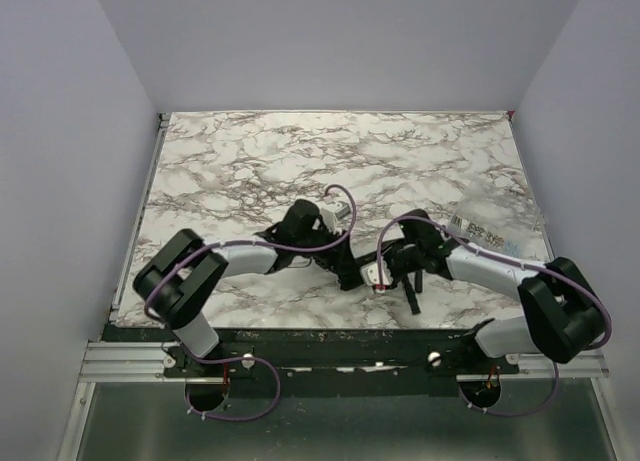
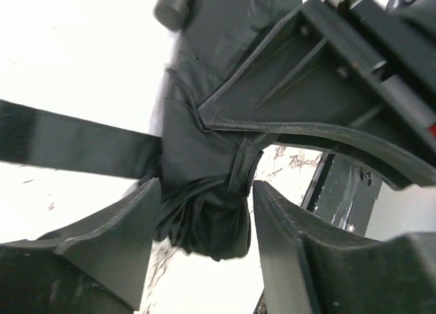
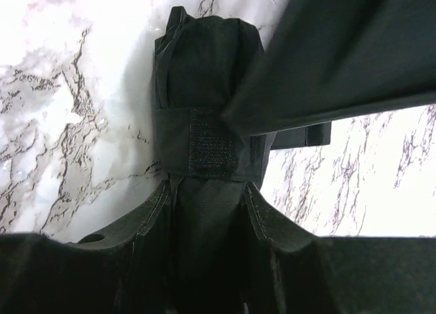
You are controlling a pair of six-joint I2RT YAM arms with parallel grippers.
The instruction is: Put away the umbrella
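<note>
The umbrella (image 1: 356, 272) is a short black fabric bundle lying near the table's front middle, between my two grippers. In the right wrist view the umbrella (image 3: 204, 62) has a velcro strap (image 3: 211, 147) wrapped round it. My right gripper (image 3: 208, 191) is shut on the bundle just below the strap. In the left wrist view the bundle's end (image 2: 204, 225) sits between the fingers of my left gripper (image 2: 206, 191), and both fingers touch the fabric. A loose black band (image 2: 68, 147) runs off to the left. A thin black stick (image 1: 413, 296) juts toward the front edge.
A clear printed packet (image 1: 487, 239) lies on the marble table (image 1: 300, 151) at the right, behind my right arm. Grey walls close in the table on three sides. The black front rail (image 1: 330, 336) runs just below the grippers.
</note>
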